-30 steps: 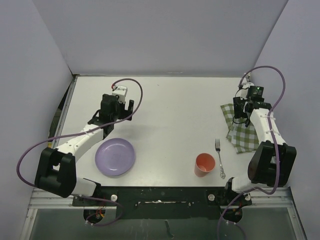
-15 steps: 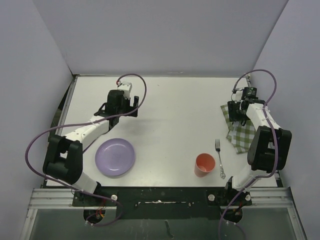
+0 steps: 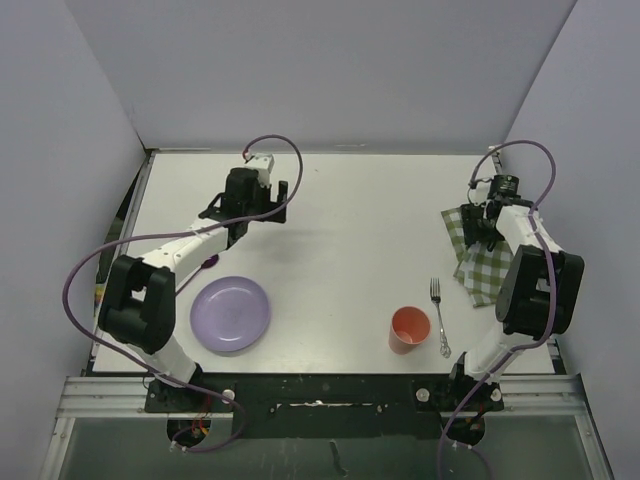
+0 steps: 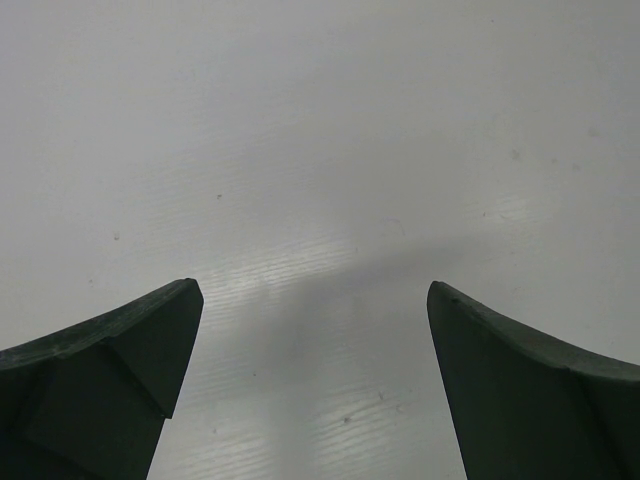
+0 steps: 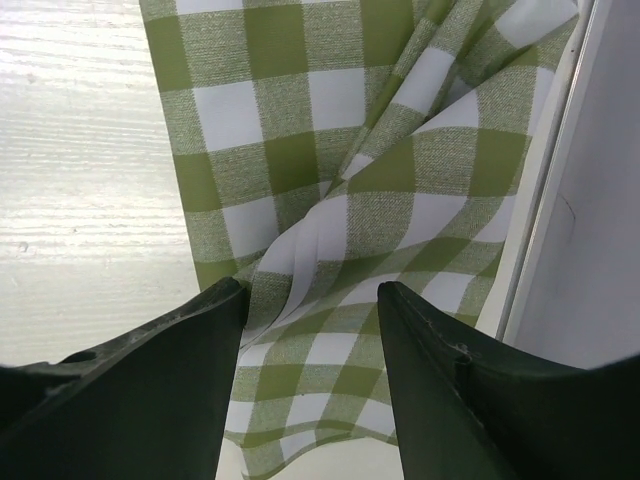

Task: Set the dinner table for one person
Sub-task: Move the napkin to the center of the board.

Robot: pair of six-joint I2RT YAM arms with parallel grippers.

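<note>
Over at the right edge of the big flat white desk (image 5: pixel 80 200), my right pincer (image 5: pixel 310 290) hangs half-open above the rumpled green-and-white checked cloth (image 5: pixel 300 130); left pincer (image 4: pixel 312 288) gapes wide over plain desk.

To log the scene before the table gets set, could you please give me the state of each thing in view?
Plate: lying flat, empty.
Cup: upright, mouth up.
Fork: lying flat, tines pointing away from the arms.
Checked cloth: crumpled, by the right edge of the table.
Left end effector: open, empty, over bare table.
Right end effector: open, over a fold of the cloth.
</note>
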